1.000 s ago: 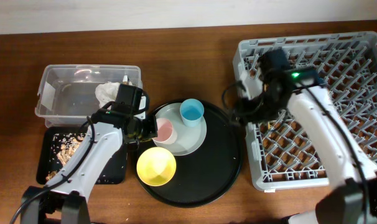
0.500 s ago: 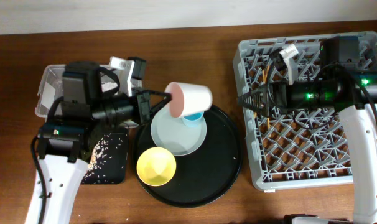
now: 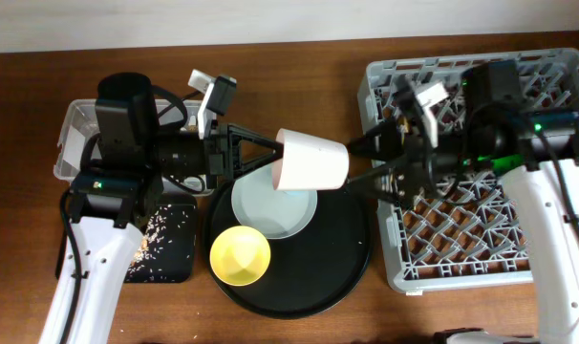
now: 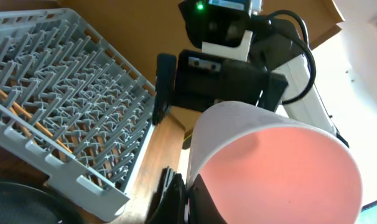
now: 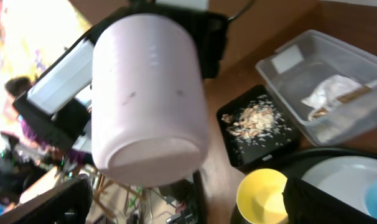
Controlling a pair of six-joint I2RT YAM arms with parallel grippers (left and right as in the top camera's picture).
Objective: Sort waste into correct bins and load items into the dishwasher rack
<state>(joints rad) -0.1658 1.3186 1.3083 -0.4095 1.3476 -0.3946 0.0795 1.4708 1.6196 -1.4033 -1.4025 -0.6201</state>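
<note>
overhead: dishwasher rack (image 3: 481, 277) sits on brown wooden table (image 3: 309, 76).

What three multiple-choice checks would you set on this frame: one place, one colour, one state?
1. The yellow bowl sits: A in the rack; B on the round black tray; C in the clear box.
2. The held cup's inside is: A pink; B blue; C green.
3. The held cup is: A upright on the table; B upside down in the rack; C sideways in the air, gripped by the left fingers.
Key: B, it rests inside the tray's rim; A, the left wrist view shows pink; C, overhead shows it sideways, fingers at its rim.
</note>
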